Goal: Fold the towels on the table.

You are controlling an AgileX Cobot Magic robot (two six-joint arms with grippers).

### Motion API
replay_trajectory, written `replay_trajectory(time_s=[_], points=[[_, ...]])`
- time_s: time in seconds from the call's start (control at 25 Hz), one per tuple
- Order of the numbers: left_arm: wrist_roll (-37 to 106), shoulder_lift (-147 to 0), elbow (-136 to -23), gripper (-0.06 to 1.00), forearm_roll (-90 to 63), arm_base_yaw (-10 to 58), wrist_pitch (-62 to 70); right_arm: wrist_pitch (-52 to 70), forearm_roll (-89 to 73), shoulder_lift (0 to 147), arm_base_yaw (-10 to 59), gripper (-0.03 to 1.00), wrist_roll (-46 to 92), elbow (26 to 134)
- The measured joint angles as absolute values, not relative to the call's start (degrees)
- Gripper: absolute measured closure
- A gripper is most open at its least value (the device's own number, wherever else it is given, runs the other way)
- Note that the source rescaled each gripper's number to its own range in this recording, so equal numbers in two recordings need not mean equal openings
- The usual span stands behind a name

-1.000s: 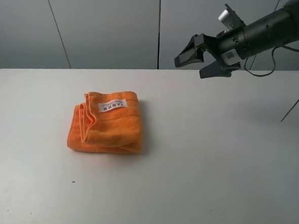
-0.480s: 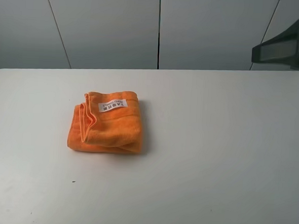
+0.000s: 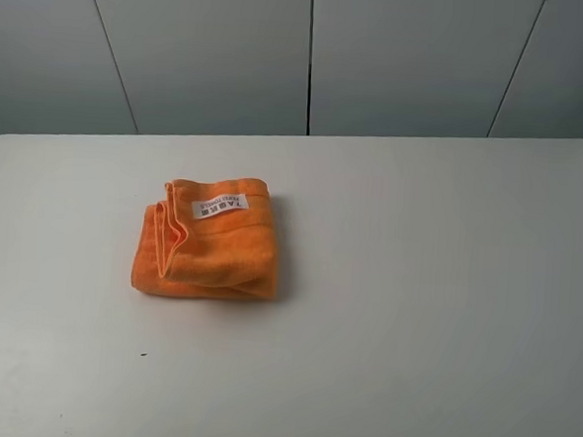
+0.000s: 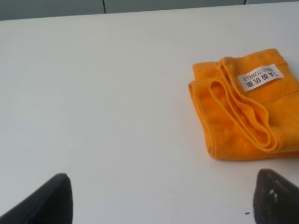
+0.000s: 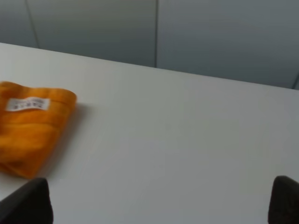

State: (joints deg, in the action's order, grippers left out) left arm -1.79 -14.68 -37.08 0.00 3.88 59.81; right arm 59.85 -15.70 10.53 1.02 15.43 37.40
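The orange towel lies folded into a small thick square on the white table, left of centre, with its white label facing up near the far edge. It also shows in the left wrist view and the right wrist view. Neither arm shows in the exterior high view. My left gripper is open and empty, its dark fingertips wide apart, well away from the towel. My right gripper is open and empty, its fingertips wide apart, off to the towel's right.
Grey wall panels stand behind the table's far edge. A tiny dark speck lies on the table in front of the towel.
The right arm, reaching in at the upper right a second ago, has drawn back out of the exterior high view. The towel has not moved.
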Motion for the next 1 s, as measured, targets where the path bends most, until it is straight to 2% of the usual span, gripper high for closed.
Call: replay_trajectory(time_s=[0.24, 0.48, 1.0], points=[[0.0, -6.7, -33.6, -0.06, 0.0, 3.9, 60.4, 62.6, -9.9, 2.1, 2.0, -0.03, 11.8, 35.0], [0.4, -0.7, -30.9, -0.06, -0.3, 3.9, 61.0, 63.1, -9.5, 0.1, 2.2, -0.03, 11.6, 30.0], [0.8, 0.0, -30.0, -0.06, 1.0, 3.9, 63.0, 63.3, -9.5, 0.0, 2.2, -0.03, 11.6, 29.4]])
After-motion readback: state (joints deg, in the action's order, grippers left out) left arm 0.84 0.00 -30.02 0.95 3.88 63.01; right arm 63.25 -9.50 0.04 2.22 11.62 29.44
